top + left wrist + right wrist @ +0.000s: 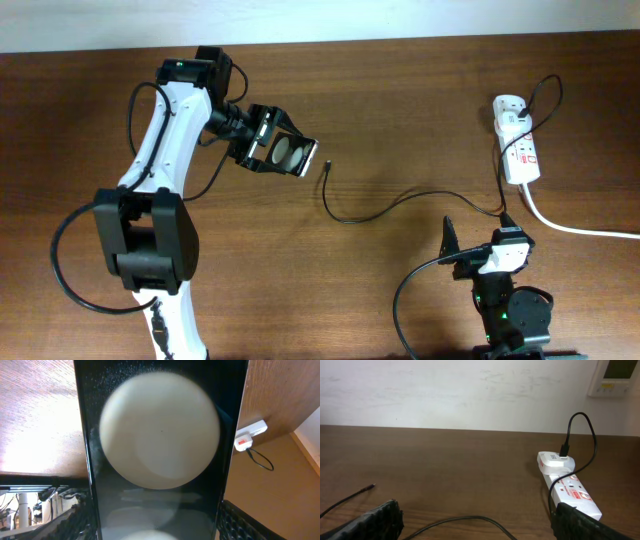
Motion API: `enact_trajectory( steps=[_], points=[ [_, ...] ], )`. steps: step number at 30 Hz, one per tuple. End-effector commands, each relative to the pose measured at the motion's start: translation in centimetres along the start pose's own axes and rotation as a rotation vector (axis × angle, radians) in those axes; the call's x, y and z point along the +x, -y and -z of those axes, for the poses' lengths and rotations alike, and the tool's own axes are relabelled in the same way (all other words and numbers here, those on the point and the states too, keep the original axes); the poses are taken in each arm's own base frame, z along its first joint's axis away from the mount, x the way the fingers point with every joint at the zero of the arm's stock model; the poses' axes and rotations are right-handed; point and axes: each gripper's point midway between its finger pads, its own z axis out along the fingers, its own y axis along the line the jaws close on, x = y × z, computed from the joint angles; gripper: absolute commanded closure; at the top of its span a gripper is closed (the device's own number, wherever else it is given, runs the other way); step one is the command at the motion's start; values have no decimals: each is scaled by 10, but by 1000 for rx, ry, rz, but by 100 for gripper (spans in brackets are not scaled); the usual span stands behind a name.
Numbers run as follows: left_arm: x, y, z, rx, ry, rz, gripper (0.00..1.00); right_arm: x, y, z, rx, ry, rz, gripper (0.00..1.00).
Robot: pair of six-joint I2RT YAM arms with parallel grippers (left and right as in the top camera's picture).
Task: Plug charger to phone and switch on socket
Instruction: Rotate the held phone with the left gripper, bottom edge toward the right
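My left gripper (260,140) is shut on the phone (288,153), a flat black slab with two white round patches, and holds it at the table's upper left. In the left wrist view the phone (160,430) fills the frame between the fingers (155,527). The charger's tiny connector tip (326,168) lies just right of the phone, apart from it. Its thin black cable (400,200) runs right to the white socket strip (519,150). My right gripper (478,232) is open and empty, near the front edge. The right wrist view shows the socket (572,491), cable (465,519) and tip (370,487).
A thick white cord (580,230) leaves the socket toward the right edge. A white plug block (555,462) with the black lead sits at the socket's far end. The socket also shows in the left wrist view (250,434). A white wall stands beyond the table.
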Motion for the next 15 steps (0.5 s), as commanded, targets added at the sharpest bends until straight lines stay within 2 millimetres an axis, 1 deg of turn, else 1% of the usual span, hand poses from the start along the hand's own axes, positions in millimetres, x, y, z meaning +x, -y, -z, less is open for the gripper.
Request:
enact_trajectory(
  steps=[1,15],
  points=[
    [16,11,17,55,-7,-26,100,1,-2,0,-9,0,1,1],
    [13,9,17,45,13,-23,100,1,-2,0,-9,0,1,1]
  ],
)
